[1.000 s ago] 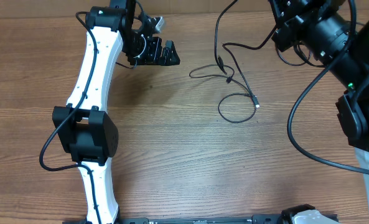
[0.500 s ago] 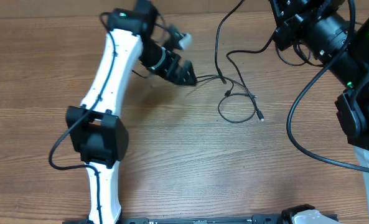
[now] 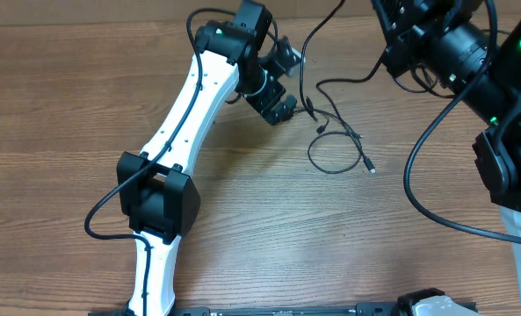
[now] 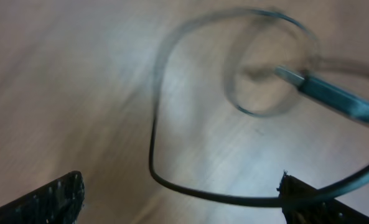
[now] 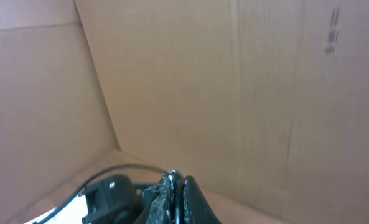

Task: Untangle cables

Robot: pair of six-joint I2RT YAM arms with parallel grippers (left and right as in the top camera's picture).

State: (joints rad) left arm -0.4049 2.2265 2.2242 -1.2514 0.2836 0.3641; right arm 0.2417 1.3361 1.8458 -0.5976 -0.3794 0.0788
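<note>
Thin black cables [image 3: 330, 132] lie tangled at the table's upper middle, with a loop and a silver-tipped plug [image 3: 370, 167]. One strand [image 3: 306, 53] climbs toward the top edge. My left gripper [image 3: 279, 107] hangs open just left of the tangle. In the left wrist view a cable [image 4: 153, 137] curves between the wide-apart fingertips [image 4: 60, 196] and crosses the right one, with my left gripper [image 4: 181, 199] empty. A blurred loop and plug [image 4: 333, 99] lie beyond. My right gripper [image 5: 177, 177] is shut and raised; whether it pinches a cable does not show.
The bulky black right arm [image 3: 471, 61] fills the upper right, its thick cable [image 3: 418, 193] sagging over the table. The white left arm [image 3: 168, 167] slants across the left half. A cardboard wall [image 5: 234, 81] stands behind the table.
The left arm has swung right along the back of the table to the tangle. The cable loop has stayed put, and the plug has shifted slightly toward the front and right. The right arm has stayed still.
</note>
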